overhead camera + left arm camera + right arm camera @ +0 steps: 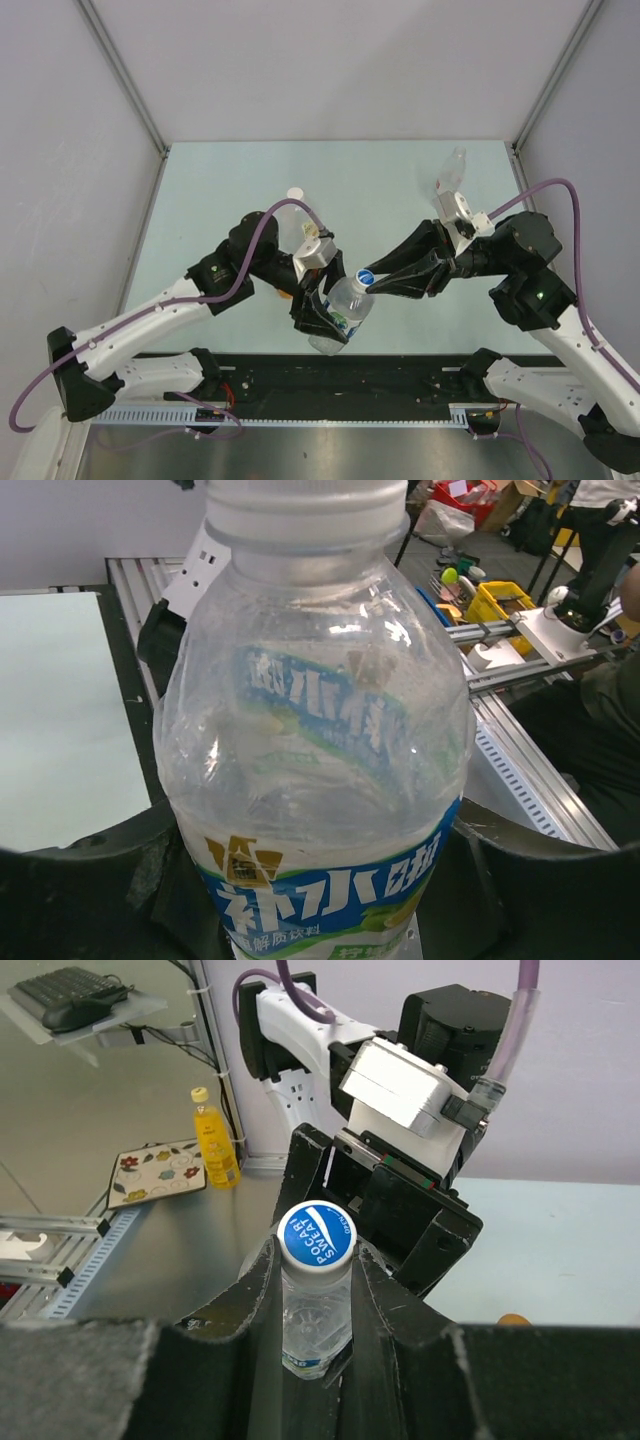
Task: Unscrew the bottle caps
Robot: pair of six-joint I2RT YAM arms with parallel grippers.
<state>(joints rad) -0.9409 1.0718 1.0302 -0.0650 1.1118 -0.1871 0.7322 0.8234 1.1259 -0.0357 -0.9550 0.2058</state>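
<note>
My left gripper [330, 312] is shut on the mid-sized clear bottle [347, 302] with the blue label and holds it tilted above the table's near edge. In the left wrist view the bottle [310, 730] fills the frame between the black fingers [90, 900]. My right gripper [366, 279] is shut on its blue cap [363, 275]. In the right wrist view the blue cap with the white mark [317, 1237] sits between the two fingertips [262, 1280], which touch its sides. The clear neck [316, 1315] shows below it.
A large clear bottle [287, 222] with a white cap [295, 193] lies behind my left arm. A small slim bottle [453, 172] lies at the back right behind my right wrist. A small orange thing [285, 295] shows under my left wrist. Grey walls enclose the pale green table [220, 180].
</note>
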